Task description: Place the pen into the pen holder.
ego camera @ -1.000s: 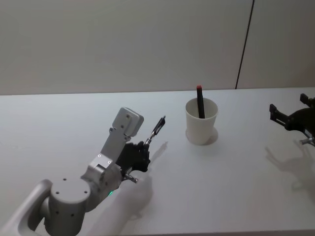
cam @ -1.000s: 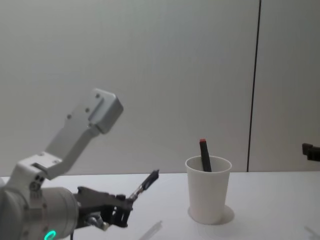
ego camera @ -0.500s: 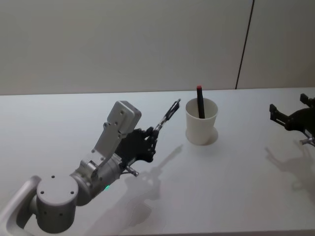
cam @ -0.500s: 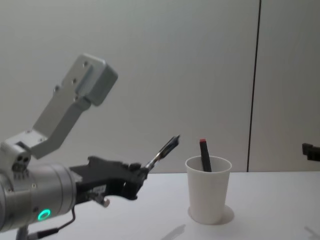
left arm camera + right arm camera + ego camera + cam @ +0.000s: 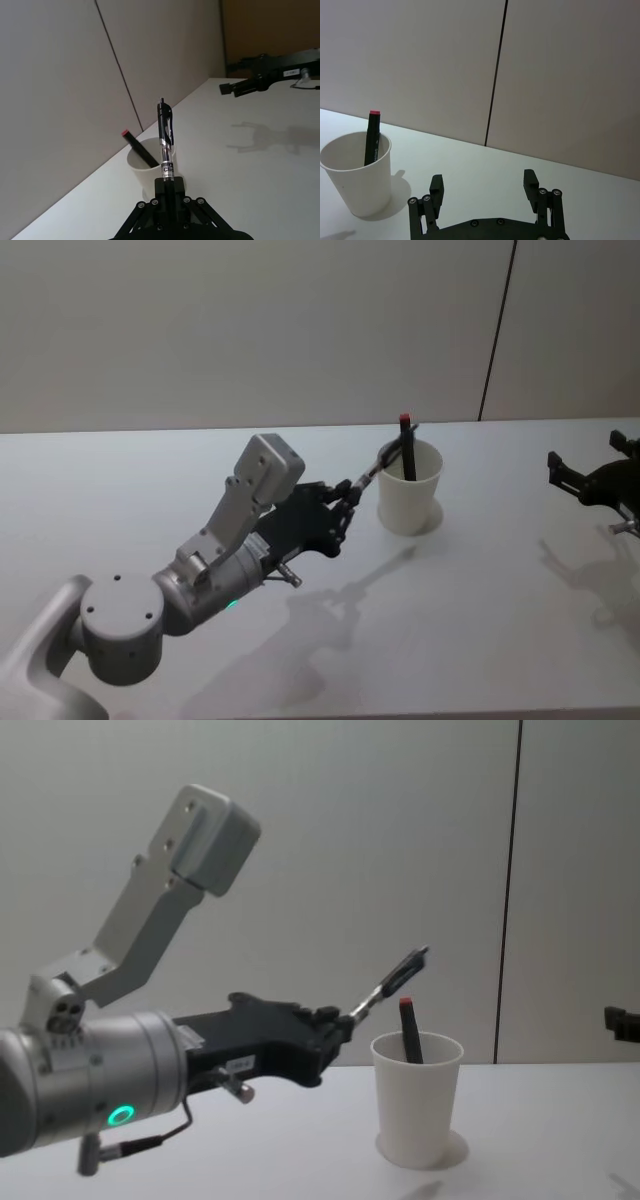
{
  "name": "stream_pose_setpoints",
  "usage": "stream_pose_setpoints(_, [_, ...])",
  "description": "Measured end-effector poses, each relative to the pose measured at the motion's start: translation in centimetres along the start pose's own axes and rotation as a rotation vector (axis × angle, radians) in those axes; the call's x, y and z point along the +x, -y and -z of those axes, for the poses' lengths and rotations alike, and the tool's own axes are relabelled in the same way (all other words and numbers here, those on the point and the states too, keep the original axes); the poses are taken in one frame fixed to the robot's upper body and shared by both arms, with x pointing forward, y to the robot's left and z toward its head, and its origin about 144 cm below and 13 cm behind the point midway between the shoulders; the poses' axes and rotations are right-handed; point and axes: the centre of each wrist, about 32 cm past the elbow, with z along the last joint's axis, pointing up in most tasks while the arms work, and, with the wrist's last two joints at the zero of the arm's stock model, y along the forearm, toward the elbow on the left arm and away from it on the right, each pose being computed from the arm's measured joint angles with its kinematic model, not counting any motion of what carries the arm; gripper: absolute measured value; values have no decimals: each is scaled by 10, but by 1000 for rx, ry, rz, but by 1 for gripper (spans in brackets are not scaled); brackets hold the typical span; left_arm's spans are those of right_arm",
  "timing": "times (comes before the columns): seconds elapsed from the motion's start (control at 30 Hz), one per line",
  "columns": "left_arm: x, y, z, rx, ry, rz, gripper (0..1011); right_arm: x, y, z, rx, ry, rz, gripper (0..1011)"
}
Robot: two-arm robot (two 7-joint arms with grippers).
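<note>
We see the left gripper [image 5: 346, 498] above the worktop [image 5: 480, 620], just left of the pen holder [image 5: 410, 498], clamped on the lower end of the pen [image 5: 383, 461]. Pen tilts up and right, its top end over the holder's rim. Holder stands upright near the worktop's far edge, right of middle, with a red-capped black marker [image 5: 406, 447] inside. Right gripper [image 5: 585, 452] sits at the worktop's right edge, fingers spread, well apart from the holder.

red-capped black marker [image 5: 409, 466], white table [image 5: 480, 640], grey wall [image 5: 250, 330], dark seam [image 5: 497, 330].
</note>
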Motion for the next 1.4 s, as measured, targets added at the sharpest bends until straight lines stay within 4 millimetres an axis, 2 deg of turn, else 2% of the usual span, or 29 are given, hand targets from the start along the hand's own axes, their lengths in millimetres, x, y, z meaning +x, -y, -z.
stream_pose_setpoints(0.7, [5, 34, 0, -97, 36, 176, 110, 0, 0, 0, 0, 0, 0, 1001])
stream_pose_setpoints(1.4, [1, 50, 3, -137, 28, 258, 110, 0, 0, 0, 0, 0, 0, 1001])
